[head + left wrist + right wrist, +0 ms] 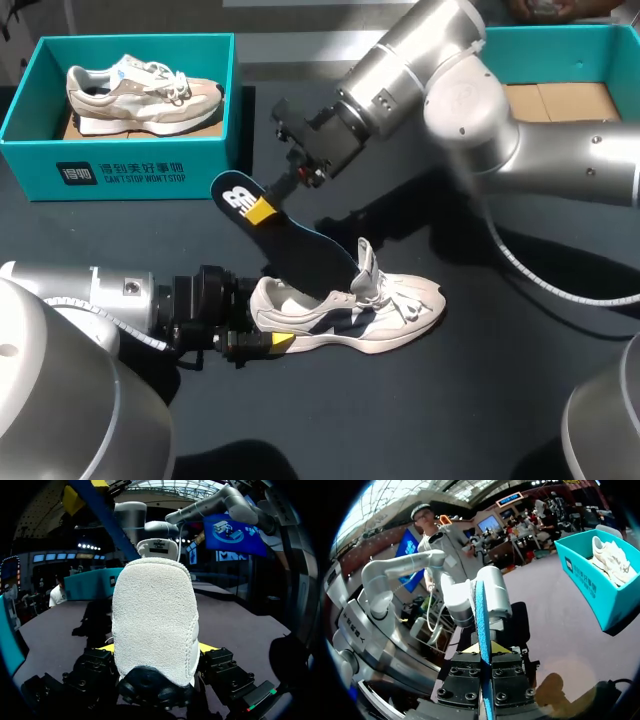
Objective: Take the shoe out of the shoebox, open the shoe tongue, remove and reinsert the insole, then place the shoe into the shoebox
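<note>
Right gripper (264,207) was clamped on the heel end of the dark blue insole (300,250). The right wrist view showed a yellow tip pressed on each face of the thin edge. The insole slanted down from that grip, and its toe end was tucked inside the white shoe (385,315), just behind the raised tongue (368,264). Left gripper (258,325) was closed on the shoe's heel from both sides, with yellow tips flanking the heel counter in the left wrist view. It pinned the shoe flat on the dark table (500,400), toe pointing toward the robot's right. The teal shoebox (120,160) sat well apart at the far left with a second shoe (140,88) inside it. The insole looked half in, half out, and it could not be told whether this was the pull-out or the push-in stage. Either way, the move would probably go best along the insole's own length, in line with the shoe opening, not sideways. The left grip should stay firm so the shoe does not lift or slide with the insole. If reinserting, the heel end should be lowered gradually so the toe slides forward under the tongue without buckling. The likely risks were the flexible insole folding, or catching on the tongue or laces.
</note>
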`<control>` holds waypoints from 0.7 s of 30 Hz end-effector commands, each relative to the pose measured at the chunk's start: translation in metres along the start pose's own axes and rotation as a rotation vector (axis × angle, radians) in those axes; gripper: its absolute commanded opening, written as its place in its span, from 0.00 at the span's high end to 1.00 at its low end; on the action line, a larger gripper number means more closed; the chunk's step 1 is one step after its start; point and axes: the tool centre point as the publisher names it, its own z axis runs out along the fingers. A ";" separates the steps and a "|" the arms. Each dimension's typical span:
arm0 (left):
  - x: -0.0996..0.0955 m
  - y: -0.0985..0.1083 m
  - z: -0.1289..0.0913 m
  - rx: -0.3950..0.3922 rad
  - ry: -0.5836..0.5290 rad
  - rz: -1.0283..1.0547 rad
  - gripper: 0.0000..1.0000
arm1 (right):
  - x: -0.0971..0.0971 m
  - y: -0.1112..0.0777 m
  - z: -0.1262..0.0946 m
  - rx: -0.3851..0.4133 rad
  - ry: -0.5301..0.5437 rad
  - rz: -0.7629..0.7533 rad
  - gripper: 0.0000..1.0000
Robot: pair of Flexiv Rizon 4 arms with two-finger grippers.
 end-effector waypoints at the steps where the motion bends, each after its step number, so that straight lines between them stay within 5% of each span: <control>1: 0.001 0.001 0.001 0.000 -0.003 0.000 1.00 | 0.015 0.016 -0.012 -0.200 0.007 0.015 1.00; 4: 0.001 0.001 0.001 0.000 -0.003 0.000 1.00 | 0.023 0.034 -0.019 -0.275 0.004 0.024 1.00; 8: 0.001 0.001 0.001 0.000 -0.003 0.000 1.00 | 0.031 0.055 -0.027 -0.245 0.047 0.087 1.00; 12: 0.001 0.001 0.001 0.000 -0.003 0.000 1.00 | 0.040 0.073 -0.034 -0.277 -0.020 0.110 1.00; 21: 0.001 0.001 0.001 0.000 -0.003 0.000 1.00 | 0.040 0.073 -0.034 -0.277 -0.020 0.110 1.00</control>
